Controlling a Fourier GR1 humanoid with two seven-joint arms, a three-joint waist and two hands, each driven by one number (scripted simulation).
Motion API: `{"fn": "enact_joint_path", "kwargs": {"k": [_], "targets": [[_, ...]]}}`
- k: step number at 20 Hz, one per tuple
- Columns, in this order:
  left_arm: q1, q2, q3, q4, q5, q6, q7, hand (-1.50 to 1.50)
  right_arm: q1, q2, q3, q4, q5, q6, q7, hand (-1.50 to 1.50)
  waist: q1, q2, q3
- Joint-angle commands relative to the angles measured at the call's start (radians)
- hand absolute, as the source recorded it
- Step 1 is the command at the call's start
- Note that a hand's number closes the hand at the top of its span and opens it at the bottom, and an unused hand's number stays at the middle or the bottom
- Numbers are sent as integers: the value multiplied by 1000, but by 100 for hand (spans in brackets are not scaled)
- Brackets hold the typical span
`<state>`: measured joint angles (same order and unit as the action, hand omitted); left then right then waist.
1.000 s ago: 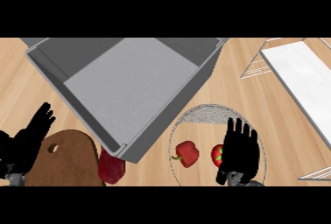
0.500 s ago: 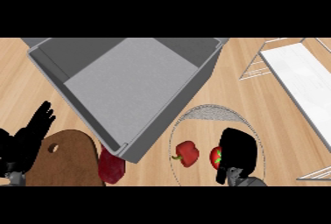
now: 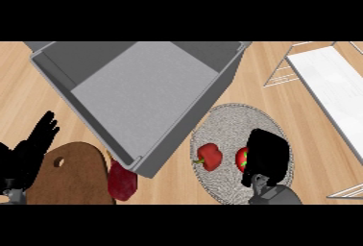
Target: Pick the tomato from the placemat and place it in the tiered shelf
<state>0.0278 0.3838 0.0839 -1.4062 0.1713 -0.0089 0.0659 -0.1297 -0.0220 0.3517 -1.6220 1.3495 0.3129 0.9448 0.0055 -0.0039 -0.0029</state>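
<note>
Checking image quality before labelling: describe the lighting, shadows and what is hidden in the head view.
Head view: even, soft lighting, no glare; the grey bin shows shaded inner walls; the right hand covers most of the tomato on the placemat; the tiered shelf looks bright white.

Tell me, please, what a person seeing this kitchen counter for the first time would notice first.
The large grey bin fills the upper left. At lower right, the right hand bends over the round placemat, partly hiding the tomato next to a red pepper. The white tiered shelf runs along the right edge.
</note>
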Motion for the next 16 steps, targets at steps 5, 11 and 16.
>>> {"fn": "enact_joint_path", "kwargs": {"k": [5,11,16], "targets": [[-26,-15,-11,25,-23,8,-14,0,-288,21,-245,135,-38,-159,337,150,21,14,3],[-9,-9,-13,-15,-23,5,31,0,-401,22,-212,49,22,-139,467,150,6,0,2],[-8,-27,-16,-30,-21,17,42,0,-515,22,-265,-47,0,-144,522,150,7,-5,3]]}}
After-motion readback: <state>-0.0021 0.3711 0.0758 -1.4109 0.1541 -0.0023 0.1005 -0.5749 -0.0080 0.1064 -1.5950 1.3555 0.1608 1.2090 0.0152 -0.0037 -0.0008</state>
